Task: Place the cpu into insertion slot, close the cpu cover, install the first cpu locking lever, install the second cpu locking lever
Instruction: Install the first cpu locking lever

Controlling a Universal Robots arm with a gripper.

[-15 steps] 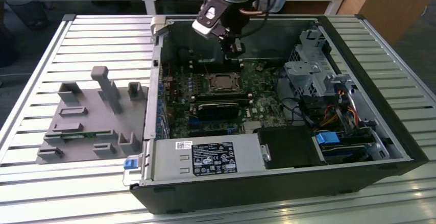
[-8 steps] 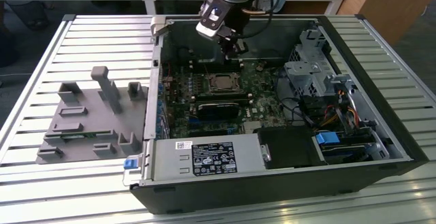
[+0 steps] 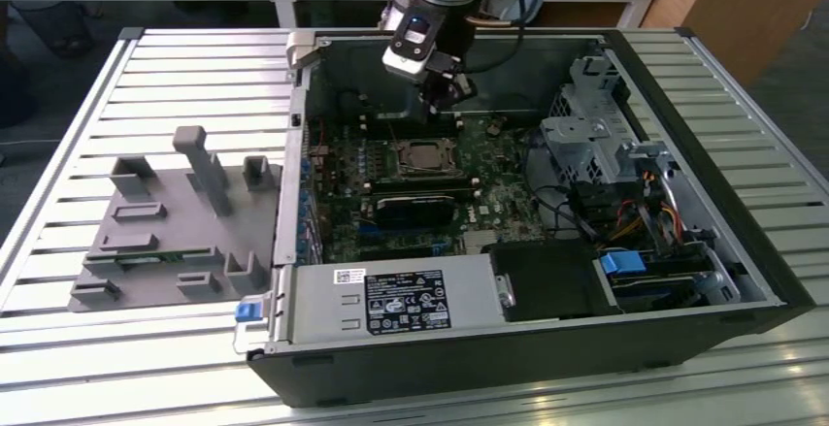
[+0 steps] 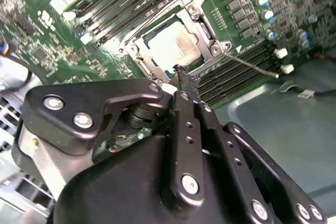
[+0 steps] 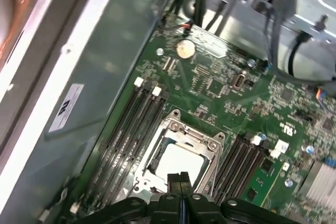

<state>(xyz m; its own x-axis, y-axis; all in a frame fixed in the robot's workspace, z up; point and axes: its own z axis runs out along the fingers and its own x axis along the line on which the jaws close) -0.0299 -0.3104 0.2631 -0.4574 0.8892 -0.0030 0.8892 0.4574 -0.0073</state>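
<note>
Open black computer case (image 3: 518, 373) lies on slatted metal table (image 3: 130, 368). Inside: green motherboard (image 3: 512, 208), grey power supply (image 3: 402, 302) at edge nearest camera, silver drive cage (image 3: 589, 145) at exterior view's right. Grey plastic fixture (image 3: 169, 222) on table just beside case, exterior view's left. Coin-cell battery (image 5: 185, 49), black memory slots (image 5: 131, 124) on motherboard.

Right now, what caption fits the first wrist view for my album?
Shut gripper above the cpu, framed by the cpu cover.

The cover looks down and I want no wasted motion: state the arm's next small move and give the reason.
Probably slide the shut gripper across to the locking lever and press it down. The cpu sits in the socket under the closed cpu cover, while that thin rod sticks out free past the socket corner.
</note>
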